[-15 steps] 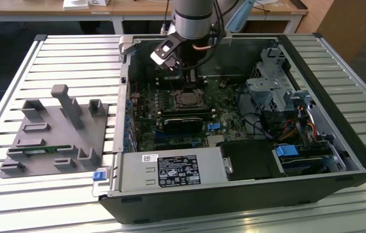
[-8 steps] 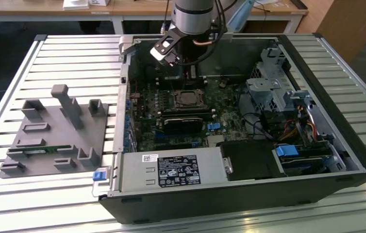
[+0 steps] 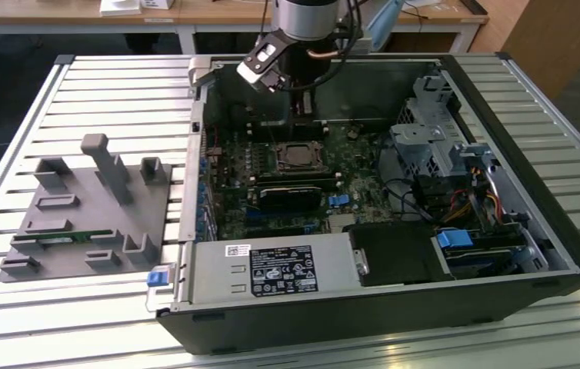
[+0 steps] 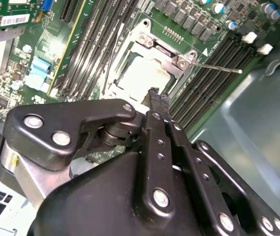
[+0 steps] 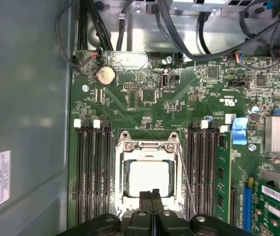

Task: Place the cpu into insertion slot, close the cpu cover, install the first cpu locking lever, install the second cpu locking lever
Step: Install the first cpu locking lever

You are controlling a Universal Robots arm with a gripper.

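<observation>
The cpu [image 5: 150, 178] lies in the insertion slot [image 3: 295, 157], its pale silver top [image 4: 142, 73] showing through the window of the cpu cover [image 5: 149, 146]. The cover rests flat over it. A thin wire lever [image 5: 185, 172] slants away from one side of the socket, unlatched, and another thin rod [image 4: 218, 66] sticks out past the cover's corner. My gripper [image 5: 152, 194] hangs just above the socket's edge, its two black fingertips [image 4: 152, 94] pressed together with nothing between them. In the exterior view the gripper [image 3: 308, 108] reaches down into the open computer case.
Long black memory slots [image 5: 93, 172] flank the socket on both sides. A drive cage [image 3: 439, 146] and cables stand at the exterior view's right, a power supply [image 3: 269, 269] at the front. A grey fixture tray [image 3: 85, 207] lies left of the case.
</observation>
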